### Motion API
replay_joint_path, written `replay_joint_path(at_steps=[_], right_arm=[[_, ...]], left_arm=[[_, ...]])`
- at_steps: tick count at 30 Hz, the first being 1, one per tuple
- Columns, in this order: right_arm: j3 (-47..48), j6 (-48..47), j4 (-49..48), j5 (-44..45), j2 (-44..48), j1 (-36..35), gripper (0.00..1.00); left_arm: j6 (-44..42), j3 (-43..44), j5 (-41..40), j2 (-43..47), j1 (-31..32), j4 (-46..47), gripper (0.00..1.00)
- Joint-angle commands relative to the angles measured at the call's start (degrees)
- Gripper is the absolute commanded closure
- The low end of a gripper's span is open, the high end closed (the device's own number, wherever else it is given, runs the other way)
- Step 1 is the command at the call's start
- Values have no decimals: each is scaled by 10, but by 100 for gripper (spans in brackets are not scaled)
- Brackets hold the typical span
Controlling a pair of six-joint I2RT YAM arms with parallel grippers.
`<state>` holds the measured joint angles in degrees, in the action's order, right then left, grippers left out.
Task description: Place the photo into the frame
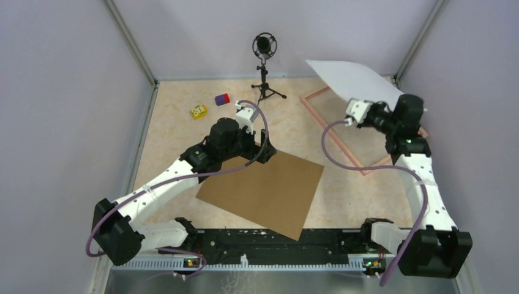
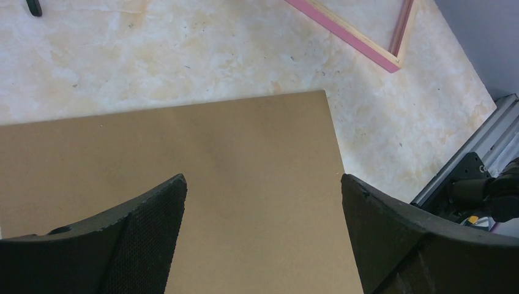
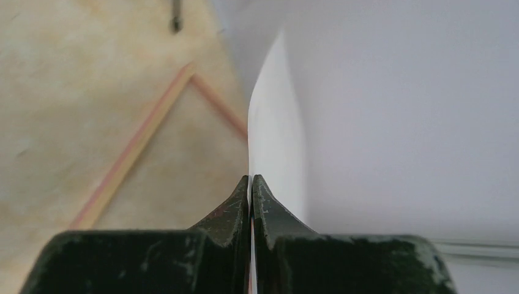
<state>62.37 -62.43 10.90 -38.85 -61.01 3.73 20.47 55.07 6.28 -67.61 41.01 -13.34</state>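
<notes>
Links of left arm point(image 1: 162, 187) and right arm point(image 1: 431, 196): white shells dotted with small dark screws, black joint housings, black bases. A purple cable point(image 1: 333, 153) loops along each. Left gripper point(image 2: 263, 184) fingers point(image 2: 147, 239) are matte black with cross-hatched inner pads; right gripper point(image 3: 251, 179) fingers point(image 3: 232, 211) are black with pale scuffs.

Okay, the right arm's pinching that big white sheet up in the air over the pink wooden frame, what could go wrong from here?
1. The right gripper pinches the large white-backed photo by one edge only. The sheet is bowed and tilted, so it may flop or land askew of the thin pink wooden frame.
2. The right arm's purple cable loops over the frame's left rail and might snag or nudge it.
</notes>
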Motion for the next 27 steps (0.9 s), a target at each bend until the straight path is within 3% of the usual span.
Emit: replay_joint_path(at_steps=[1,8,14,15,16,17,18,19,23,27], right_arm=[[-130,-178,44,2,1,-8,100],[-247,-168,-23,-9,4,0,100],[-222,-171,-1,-12,-58,12,100],[-222,-160,-3,-5,-61,12,96],[-227,-145,-10,1,-59,12,71],[-236,-120,-23,8,-51,11,18],[-244,-83,-36,17,-40,8,3],[-247,-32,-43,29,-27,3,1],[-217,318,-73,103,11,-28,1],[-198,708,-24,167,49,-53,1]], left_arm=[[-10,-2,-9,18,6,19,1],[-12,1,-14,11,10,18,1],[-13,-4,-15,17,9,20,1],[-14,-5,-15,18,9,19,1],[-14,-5,-15,18,10,19,1],[-15,-6,-16,19,11,18,1],[-16,-6,-18,19,13,18,1],[-17,-5,-18,19,15,17,1],[-22,-2,-23,11,25,16,1],[-29,3,-28,1,34,13,1]])
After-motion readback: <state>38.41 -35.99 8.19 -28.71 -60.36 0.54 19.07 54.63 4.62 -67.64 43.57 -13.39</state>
